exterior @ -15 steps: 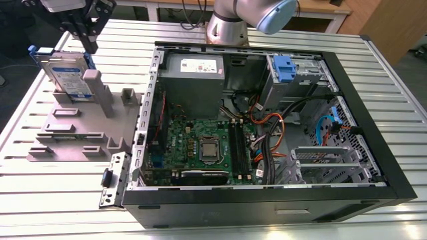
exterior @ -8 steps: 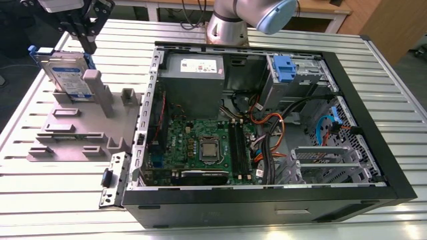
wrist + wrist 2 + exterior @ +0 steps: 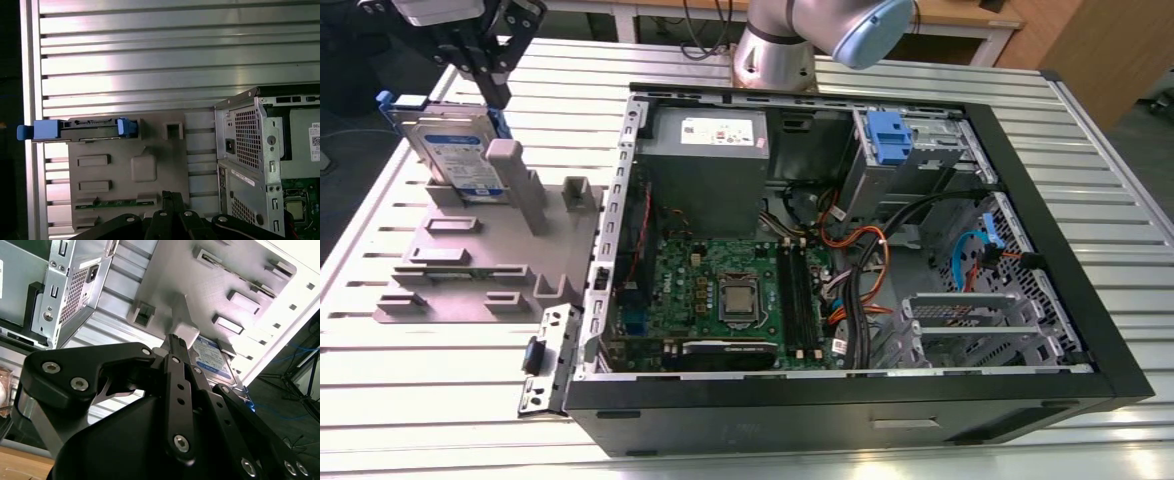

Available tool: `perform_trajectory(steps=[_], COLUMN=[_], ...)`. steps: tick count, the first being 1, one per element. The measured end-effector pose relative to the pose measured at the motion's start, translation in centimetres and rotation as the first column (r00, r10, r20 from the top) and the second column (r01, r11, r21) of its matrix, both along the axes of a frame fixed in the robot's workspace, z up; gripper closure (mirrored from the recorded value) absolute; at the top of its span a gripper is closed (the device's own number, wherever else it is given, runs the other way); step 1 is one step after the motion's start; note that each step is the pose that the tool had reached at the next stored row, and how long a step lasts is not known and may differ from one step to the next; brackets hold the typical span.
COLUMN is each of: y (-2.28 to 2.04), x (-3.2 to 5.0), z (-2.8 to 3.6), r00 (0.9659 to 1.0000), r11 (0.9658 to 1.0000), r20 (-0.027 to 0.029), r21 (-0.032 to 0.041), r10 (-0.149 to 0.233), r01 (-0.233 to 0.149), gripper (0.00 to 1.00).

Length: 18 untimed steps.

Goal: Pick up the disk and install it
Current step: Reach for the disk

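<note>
The disk (image 3: 454, 155) stands on its long edge in a slot of a grey holder (image 3: 467, 265), label facing out and the blue handle of its carrier pointing at the worktop edge on the exterior view's left. In the first wrist view the disk (image 3: 92, 129) is seen edge-on from above as a thin dark bar with blue at both ends. In the second wrist view part of its blue-and-white label (image 3: 212, 357) shows past the fingers. The holder lies flat near the far corner of the slatted metal worktop (image 3: 440, 390), on the exterior view's left, and a row of low blocks and other slots runs along its top. The gripper (image 3: 494, 92) hangs over the holder, above the disk's end opposite the handle and clear of it. Its black fingers are drawn together with nothing between them, as both wrist views show where the linkages meet in one tip (image 3: 167, 196) (image 3: 175, 338). Just beside the holder, toward the worktop's middle, an open computer case (image 3: 854, 400) lies on its side, with a grey power-supply box (image 3: 707, 150) and a blue bracket (image 3: 887, 135) along its far wall and a green mainboard (image 3: 720, 290) below them.
</note>
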<state>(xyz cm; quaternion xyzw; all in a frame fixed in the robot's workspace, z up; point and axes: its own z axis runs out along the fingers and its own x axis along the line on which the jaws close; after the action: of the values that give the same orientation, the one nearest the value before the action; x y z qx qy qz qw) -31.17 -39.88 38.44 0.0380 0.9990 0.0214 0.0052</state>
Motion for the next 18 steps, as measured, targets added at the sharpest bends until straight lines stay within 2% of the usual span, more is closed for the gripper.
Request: perform_trajectory(steps=[18], y=[0.0], x=[-0.5], z=[-0.16], r00=[1.0], r11=[1.0], r20=[-0.0043], r21=[0.0], r10=[0.0], r01=[0.0], gripper=[0.89])
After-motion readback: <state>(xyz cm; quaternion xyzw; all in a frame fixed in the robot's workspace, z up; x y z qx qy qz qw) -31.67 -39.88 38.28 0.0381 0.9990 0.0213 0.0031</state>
